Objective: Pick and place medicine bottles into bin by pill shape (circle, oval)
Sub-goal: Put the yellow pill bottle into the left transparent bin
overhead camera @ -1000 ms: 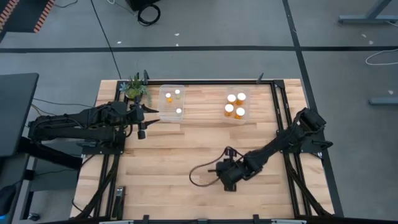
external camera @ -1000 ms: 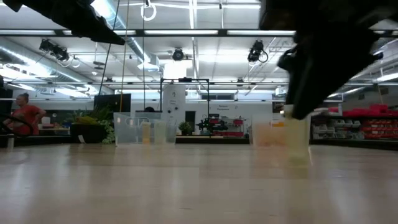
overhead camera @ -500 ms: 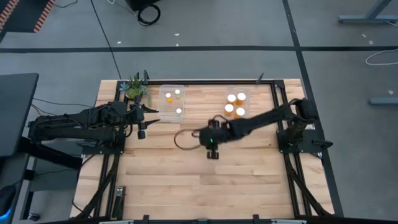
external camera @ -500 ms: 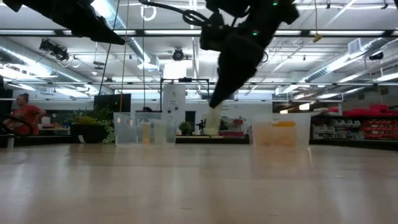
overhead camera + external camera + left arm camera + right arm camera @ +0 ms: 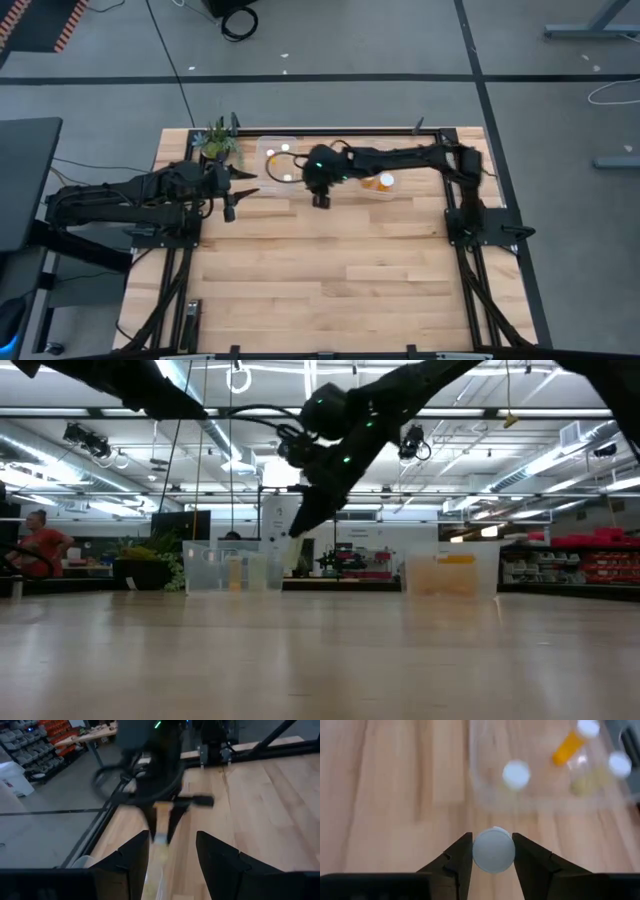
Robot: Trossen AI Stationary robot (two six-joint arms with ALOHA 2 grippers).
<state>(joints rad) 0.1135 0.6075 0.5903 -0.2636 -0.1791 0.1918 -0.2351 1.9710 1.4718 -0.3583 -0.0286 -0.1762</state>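
- Right wrist view: right gripper [image 5: 493, 851] jaws clamped on a medicine bottle [image 5: 493, 849]; only its round white cap shows.
- Low view: the bottle's pale body hangs above the surface [image 5: 320, 660], beside the left bin [image 5: 232, 568].
- High view: left gripper [image 5: 240, 182] jaws apart, near the plant [image 5: 218, 141].

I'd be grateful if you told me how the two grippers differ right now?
The right gripper is shut on a white-capped medicine bottle, reaching beside the left clear bin. The left gripper is open and empty, waiting at the table's left edge near the plant. Both have dark fingers.
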